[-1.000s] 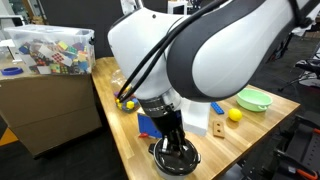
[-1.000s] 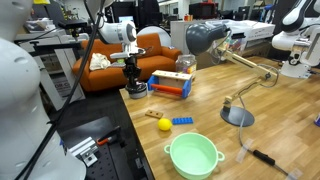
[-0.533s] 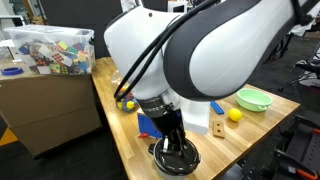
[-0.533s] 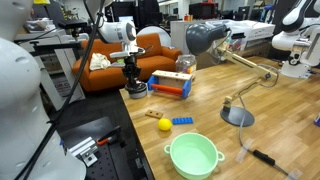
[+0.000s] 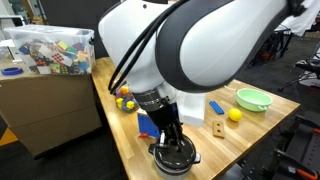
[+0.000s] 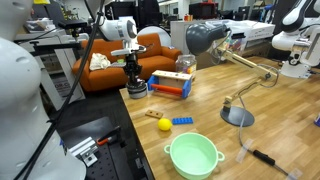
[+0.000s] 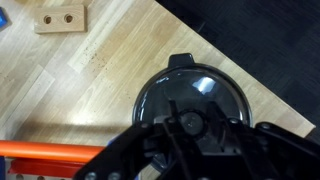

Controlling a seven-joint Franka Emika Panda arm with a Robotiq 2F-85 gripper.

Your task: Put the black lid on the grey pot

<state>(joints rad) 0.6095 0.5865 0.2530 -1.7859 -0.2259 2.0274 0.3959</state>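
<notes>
Wrist view shows the black lid [image 7: 190, 92] seated over the grey pot [image 7: 180, 60] at the table [image 7: 110, 70] edge. An exterior view shows that below the gripper [image 5: 172, 140], which is apparently clenched on the lid's knob.

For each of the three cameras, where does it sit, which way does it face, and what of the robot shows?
Exterior view: close beside the robot, facing across the table toward the green bowl; white arm fills the top, gripper over the grey pot.
Exterior view: beyond the green bowl, facing back along the table at the distant arm and gripper.
Wrist view: looks straight down on the black lid; only the gripper shows, at the bottom.
Shared: all show the gripper; both exterior views show bowl and pot.
</notes>
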